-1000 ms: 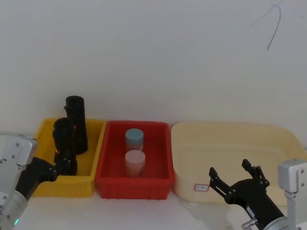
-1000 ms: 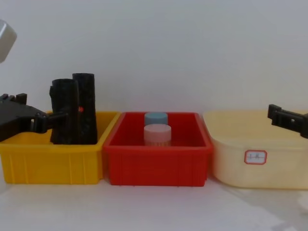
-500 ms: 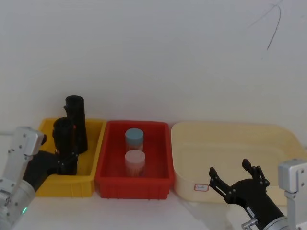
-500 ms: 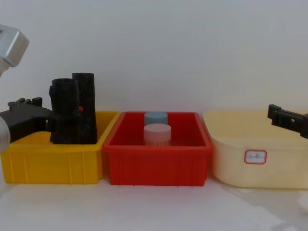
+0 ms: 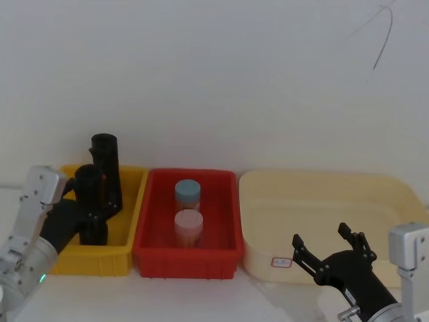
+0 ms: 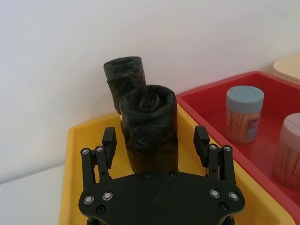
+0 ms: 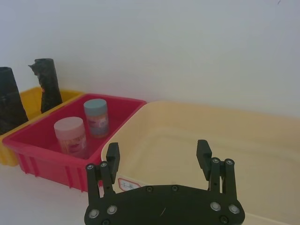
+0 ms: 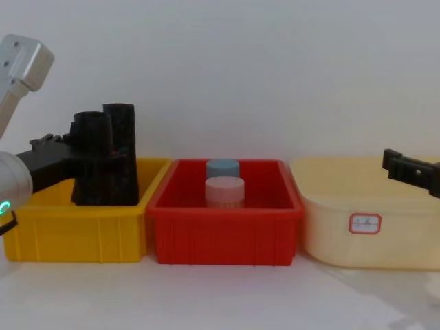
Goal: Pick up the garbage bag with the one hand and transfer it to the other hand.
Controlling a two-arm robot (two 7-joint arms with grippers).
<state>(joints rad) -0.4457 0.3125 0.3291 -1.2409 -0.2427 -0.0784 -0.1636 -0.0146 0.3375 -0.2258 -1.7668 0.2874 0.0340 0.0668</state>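
garbage bag (image 6: 150, 126): upright in the yellow bin (image 5: 94, 260), nearer of two rolls.
second roll (image 5: 106, 164): at its 1 o'clock, just beside.
left gripper (image 6: 155, 138): fingers spread, one each side of the bag, gaps showing; nothing gripped.
right gripper (image 5: 320, 235): at 4 o'clock, well apart, over the front rim of the cream tub (image 5: 315, 201); fingers spread, empty.

Plain white wall (image 5: 214, 80) across the whole upper part, evenly lit. Thin dark curved line (image 5: 391, 27) at the head view's upper right. White tabletop (image 8: 220, 295) along the bottom edge, softly shadowed.
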